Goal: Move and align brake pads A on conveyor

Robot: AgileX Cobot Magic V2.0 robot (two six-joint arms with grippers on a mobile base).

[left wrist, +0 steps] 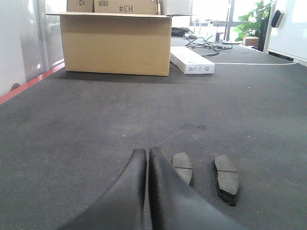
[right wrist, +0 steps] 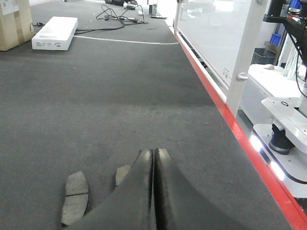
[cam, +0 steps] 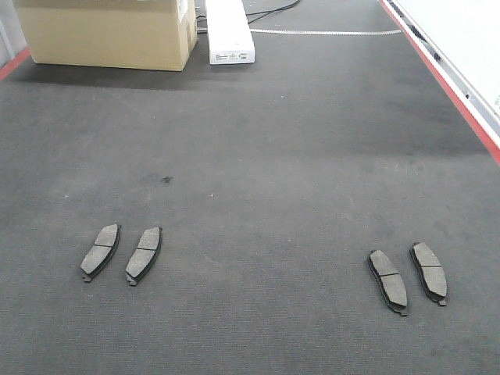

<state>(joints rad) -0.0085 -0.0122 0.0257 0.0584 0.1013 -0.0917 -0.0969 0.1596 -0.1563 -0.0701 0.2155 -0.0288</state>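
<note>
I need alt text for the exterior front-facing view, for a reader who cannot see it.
Four brake pads lie flat on the conveyor, a dark grey belt: the left pair near the front left, the right pair near the front right. At the far end stand a cardboard box and a white box. No hand shows.

This looks like an industrial test lab or workshop. A wide dark felt conveyor (cam: 258, 141) with red frame rails (right wrist: 240, 139) fills the views. Far ahead of the jaws sit a cardboard box (left wrist: 115, 43), a white carton (left wrist: 192, 61) and loose cables (right wrist: 120, 14); white machinery (right wrist: 283, 120) stands to the right.
</note>
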